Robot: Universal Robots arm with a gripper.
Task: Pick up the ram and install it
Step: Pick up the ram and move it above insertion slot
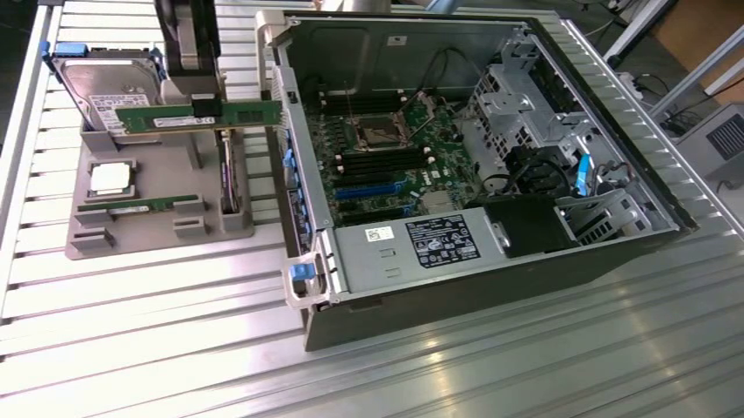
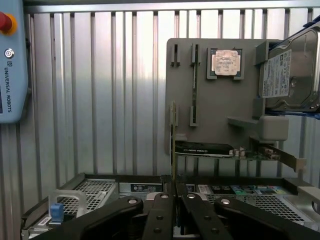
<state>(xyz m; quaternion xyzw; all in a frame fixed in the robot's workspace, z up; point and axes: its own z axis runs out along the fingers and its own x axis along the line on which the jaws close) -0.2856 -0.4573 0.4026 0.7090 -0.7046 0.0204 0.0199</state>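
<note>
The ram (image 1: 250,113) is a long green stick held level above the grey parts tray (image 1: 152,235), beside the open computer case (image 1: 348,270). My gripper (image 1: 207,111) is shut on it near its middle. In the wrist view the ram (image 2: 173,145) appears edge-on as a thin line rising from between my black fingers (image 2: 159,210), with the gripper (image 2: 173,196) closed around it. The motherboard's black memory slots (image 1: 378,161) lie inside the case, to the exterior view's right of the ram.
The tray holds a second green stick (image 1: 145,207), a silver processor chip (image 1: 113,177), a hard drive (image 1: 99,87) and an expansion card on edge (image 1: 229,170). A power supply (image 1: 424,244) fills the case's near end. A teach pendant (image 2: 10,60) hangs in the wrist view.
</note>
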